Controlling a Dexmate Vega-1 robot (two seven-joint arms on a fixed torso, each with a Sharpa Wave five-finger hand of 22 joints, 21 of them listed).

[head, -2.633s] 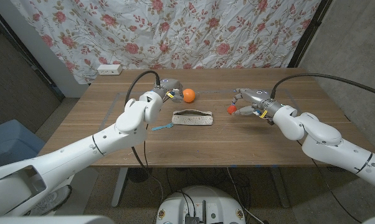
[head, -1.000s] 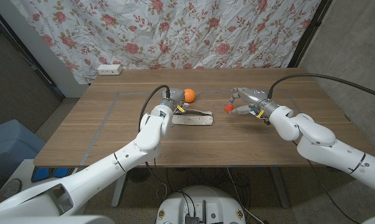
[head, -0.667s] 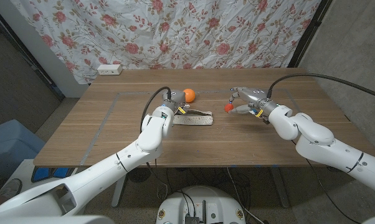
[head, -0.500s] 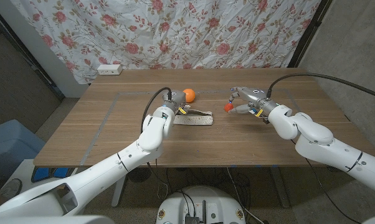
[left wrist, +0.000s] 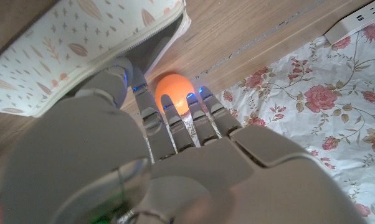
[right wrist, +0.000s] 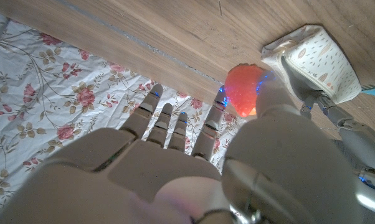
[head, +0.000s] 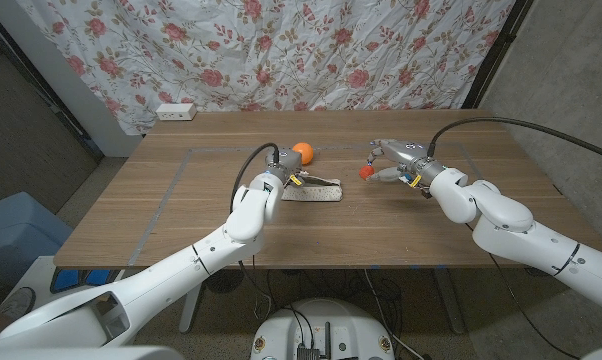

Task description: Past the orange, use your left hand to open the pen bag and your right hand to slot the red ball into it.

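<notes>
Head view: one pen bag [head: 313,189] lies on the bench [head: 161,215] near its centre. One orange [head: 302,152] sits at 11 o'clock from the bag, just beside it. The left hand [head: 281,170] is at the bag's left end, partly covering it; its grasp cannot be determined here. One red ball [head: 365,172] is pinched in the right hand [head: 393,160], at 3 o'clock from the bag and apart from it. The bag's contents are not visible.

Left wrist view: the left hand's [left wrist: 156,143] fingers [left wrist: 203,112] extend, parted, toward the orange [left wrist: 174,93]; the thumb meets the bag [left wrist: 63,43].

Right wrist view: the thumb presses the red ball [right wrist: 245,89]; the right hand's [right wrist: 194,155] other fingers are spread. The bag [right wrist: 312,59] is wholly inside the frame, partly covered by the hands.
</notes>
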